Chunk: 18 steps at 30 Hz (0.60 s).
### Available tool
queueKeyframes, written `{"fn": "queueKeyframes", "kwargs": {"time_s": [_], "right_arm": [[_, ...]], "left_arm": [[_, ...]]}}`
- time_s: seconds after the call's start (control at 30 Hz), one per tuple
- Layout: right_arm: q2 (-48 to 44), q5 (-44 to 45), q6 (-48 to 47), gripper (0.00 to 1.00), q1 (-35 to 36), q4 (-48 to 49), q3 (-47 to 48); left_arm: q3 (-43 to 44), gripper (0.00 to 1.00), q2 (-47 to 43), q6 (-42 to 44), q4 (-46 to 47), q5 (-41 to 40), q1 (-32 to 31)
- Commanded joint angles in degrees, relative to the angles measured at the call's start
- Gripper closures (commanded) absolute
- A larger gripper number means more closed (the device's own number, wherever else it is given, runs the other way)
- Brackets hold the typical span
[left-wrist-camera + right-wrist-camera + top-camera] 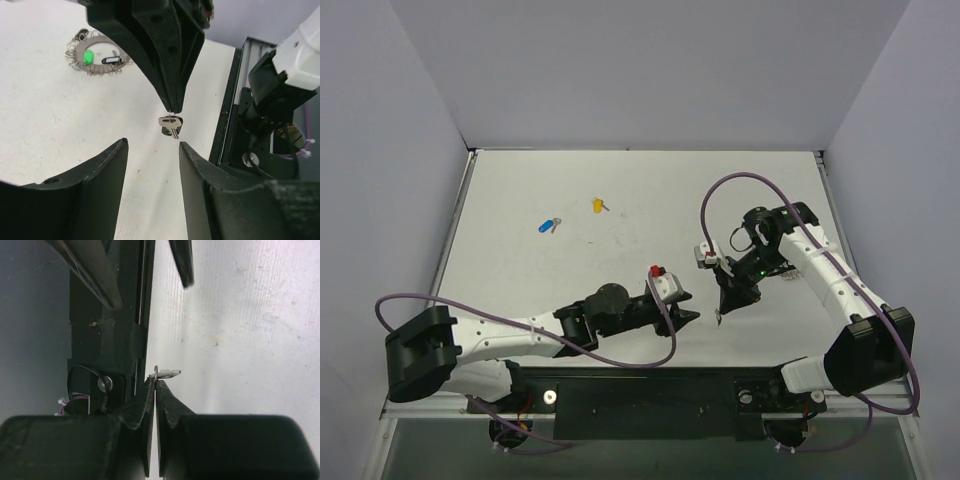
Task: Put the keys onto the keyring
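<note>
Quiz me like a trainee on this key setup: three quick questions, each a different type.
1. Open or shut: how does the left claw stand?
2. True or false: the blue key and the yellow key lie apart on the table.
3. The right claw pinches: A) a thin loop carrying a silver key; B) the blue key; C) nothing.
Key: 1 open; 2 true; 3 A.
</note>
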Motion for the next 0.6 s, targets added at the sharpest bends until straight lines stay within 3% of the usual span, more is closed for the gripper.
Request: {"fn": "queueKeyframes", "kwargs": {"time_s": [0.0,0.2,0.57], "right_arm": [[-1.5,2.42,6.35,1.0,0.37,0.04,-0.51],[-1.33,2.42,7.67,1.0,0.37,0.92,-0.77],[-1.41,1.9,7.76,1.0,0.37,1.01,-0.77]], "left_arm": [[7.44,0.49,5.76,3.38,-4.55,-0.38,-1.19],[10.43,0.57,11.13,3.2,0.63,-1.61,-1.81],[12.37,0.62,15.27,2.33,1.78,-0.91,-2.42]]}}
